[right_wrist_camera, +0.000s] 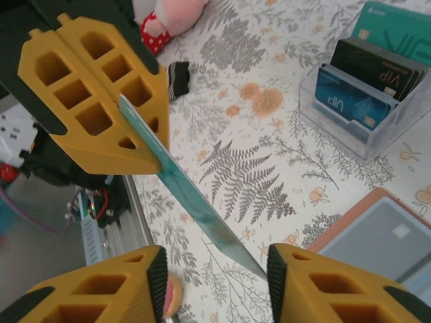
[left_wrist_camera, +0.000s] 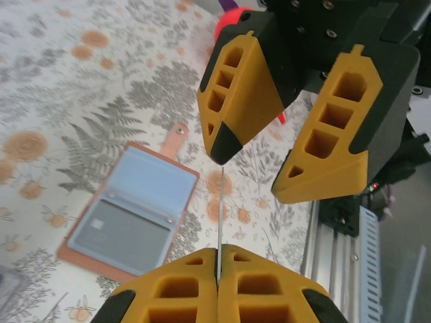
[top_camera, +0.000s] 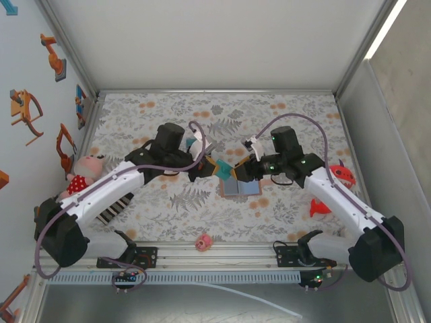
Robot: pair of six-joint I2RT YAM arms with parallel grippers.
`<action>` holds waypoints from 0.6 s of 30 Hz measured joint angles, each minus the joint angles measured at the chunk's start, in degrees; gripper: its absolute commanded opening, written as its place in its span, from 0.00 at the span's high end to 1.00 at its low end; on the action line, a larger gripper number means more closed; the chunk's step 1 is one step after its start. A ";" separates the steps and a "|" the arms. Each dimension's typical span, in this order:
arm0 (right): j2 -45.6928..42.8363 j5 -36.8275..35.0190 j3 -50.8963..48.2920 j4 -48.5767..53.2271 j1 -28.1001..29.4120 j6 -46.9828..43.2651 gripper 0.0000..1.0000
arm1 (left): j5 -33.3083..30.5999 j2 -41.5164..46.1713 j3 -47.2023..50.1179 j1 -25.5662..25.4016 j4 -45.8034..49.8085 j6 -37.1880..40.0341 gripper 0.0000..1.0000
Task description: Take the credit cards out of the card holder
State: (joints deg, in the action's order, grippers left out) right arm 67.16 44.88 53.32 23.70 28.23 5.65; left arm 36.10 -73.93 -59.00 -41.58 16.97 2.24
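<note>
Pinching thin teal plastic credit card [right_wrist_camera: 195,202] in left gripper [left_wrist_camera: 219,252]; straddling its far end with parted right gripper [right_wrist_camera: 215,259], open tan-brown leather card holder [left_wrist_camera: 128,215] just below.

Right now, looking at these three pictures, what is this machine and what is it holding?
These are two robot arms bolted to a flowered table. One picture looks down from above; the other two come from a camera on each wrist. The left hand is pinched shut on a thin teal card. The right hand is open, its fingers either side of that card's far end. Below lies an open brown wallet. A clear box holds more cards, and a pink doll sits at the table's left edge.
</note>
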 measured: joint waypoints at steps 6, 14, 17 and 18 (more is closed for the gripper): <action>-5.77 -1.46 -4.90 -8.94 0.04 6.60 0.43 | -5.70 9.77 5.68 0.00 -6.86 -5.81 0.96; -7.06 -0.94 -14.75 -30.01 0.17 19.63 0.43 | -9.75 15.04 11.26 0.00 -18.86 -15.58 0.95; -6.38 -0.61 -16.85 -38.53 0.74 23.93 0.44 | -9.73 14.91 12.61 0.00 -23.19 -19.15 0.95; -6.08 -0.57 -16.94 -40.59 0.96 24.87 0.44 | -9.70 14.82 12.87 0.00 -24.15 -20.04 0.95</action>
State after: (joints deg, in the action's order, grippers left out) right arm 61.08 44.31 36.38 -16.88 29.19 30.52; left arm 26.39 -59.11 -46.13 -41.58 -7.18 -17.80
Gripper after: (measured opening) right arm 0.565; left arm 0.052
